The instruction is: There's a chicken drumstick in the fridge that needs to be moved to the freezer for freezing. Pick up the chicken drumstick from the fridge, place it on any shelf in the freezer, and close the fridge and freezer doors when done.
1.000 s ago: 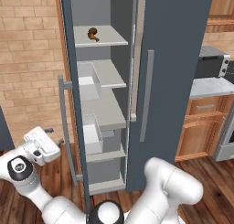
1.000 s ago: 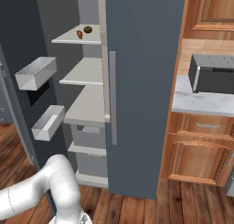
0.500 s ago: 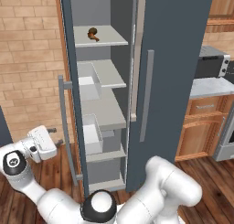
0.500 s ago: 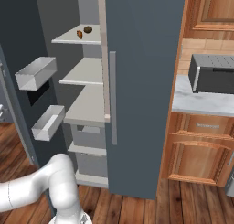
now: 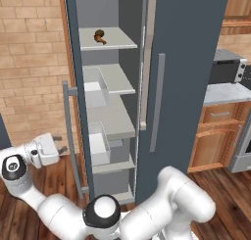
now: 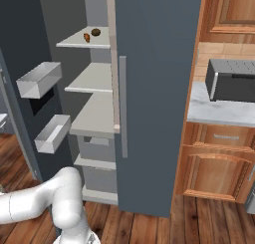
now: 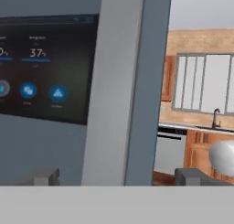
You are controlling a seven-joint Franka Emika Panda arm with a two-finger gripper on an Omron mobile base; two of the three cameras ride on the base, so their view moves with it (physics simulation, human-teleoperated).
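Observation:
The chicken drumstick (image 6: 86, 37) (image 5: 101, 38), small and orange-brown, lies on the top light grey shelf (image 6: 74, 42) of the freezer (image 5: 110, 116), beside a dark brown round lump (image 6: 95, 32). The freezer door (image 6: 20, 49) stands open; the fridge door (image 5: 186, 72) is closed. My gripper (image 5: 62, 148) is low on the outer side of the freezer door, next to its grey bar handle (image 5: 67, 136). In the hand view the gripper (image 7: 119, 177) is open, and that handle (image 7: 116, 81) runs up between the fingertips (image 7: 45, 176), with the black panel (image 7: 45, 67) to its left.
White bins (image 6: 39, 78) hang on the inside of the open freezer door. A brick wall (image 5: 29, 62) lies left of the appliance. Wooden cabinets (image 6: 219, 168), a counter (image 6: 219, 111) and a microwave (image 6: 231, 81) stand to the right. The floor is wood.
The arm's lower joints have shifted a little to the left. The hand has stayed by the freezer door handle, with the jaws open as before.

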